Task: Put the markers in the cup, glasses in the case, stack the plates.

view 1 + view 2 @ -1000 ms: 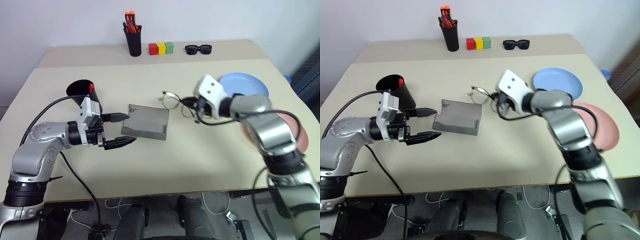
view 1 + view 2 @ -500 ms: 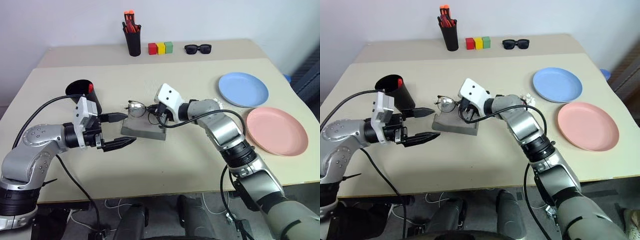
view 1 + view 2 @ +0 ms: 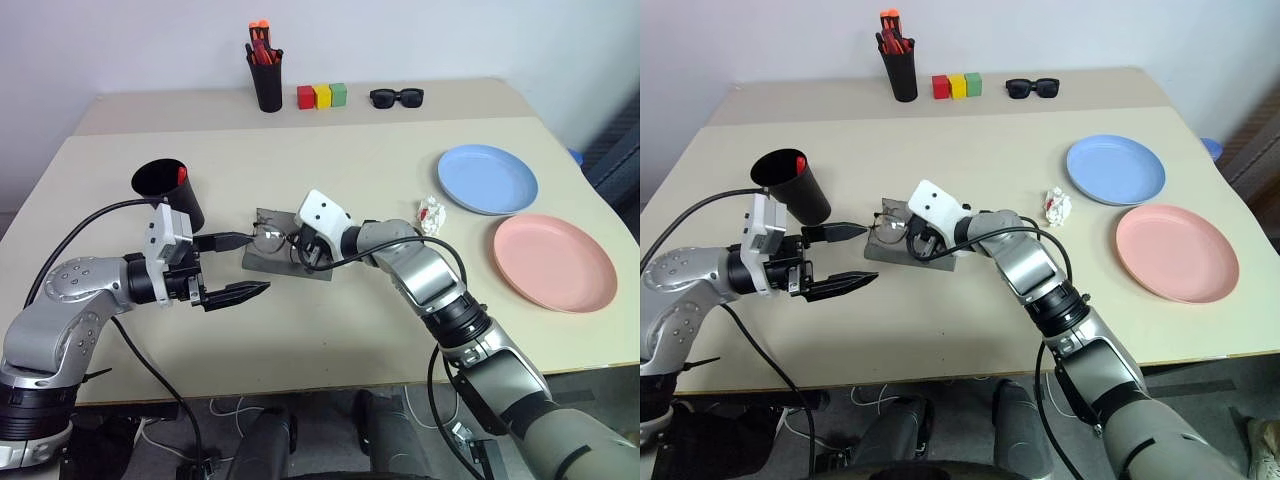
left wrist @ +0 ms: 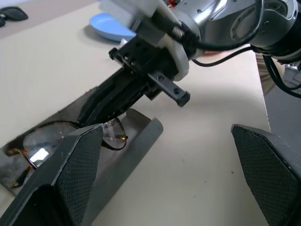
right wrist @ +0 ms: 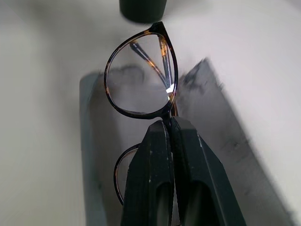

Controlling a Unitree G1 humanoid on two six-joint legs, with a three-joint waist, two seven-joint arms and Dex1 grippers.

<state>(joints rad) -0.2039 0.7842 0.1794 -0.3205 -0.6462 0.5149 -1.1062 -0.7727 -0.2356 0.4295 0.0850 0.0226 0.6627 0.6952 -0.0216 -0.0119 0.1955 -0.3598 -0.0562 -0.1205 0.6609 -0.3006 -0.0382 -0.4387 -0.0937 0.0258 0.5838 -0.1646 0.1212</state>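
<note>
My right gripper [image 3: 301,244] is shut on the bridge of the glasses [image 3: 268,238] and holds them low over the open grey case [image 3: 318,262]. The right wrist view shows both fingers [image 5: 155,141] pinched together on the frame of the glasses [image 5: 141,80], with the case [image 5: 221,141] underneath. My left gripper [image 3: 238,266] stands open and holds nothing, just to the left of the case. The black cup [image 3: 165,188] sits behind it with a marker's red end [image 3: 182,176] sticking out. The blue plate [image 3: 487,178] and the pink plate [image 3: 553,262] lie side by side at the right.
A pen holder with orange-red pens [image 3: 266,75], three coloured blocks [image 3: 321,96] and black sunglasses [image 3: 396,97] line the back of the table. A crumpled white scrap [image 3: 432,212] lies left of the blue plate.
My right arm has swung left and down, carrying the glasses from beside the blue plate to over the case. The left gripper has stayed put and open.
</note>
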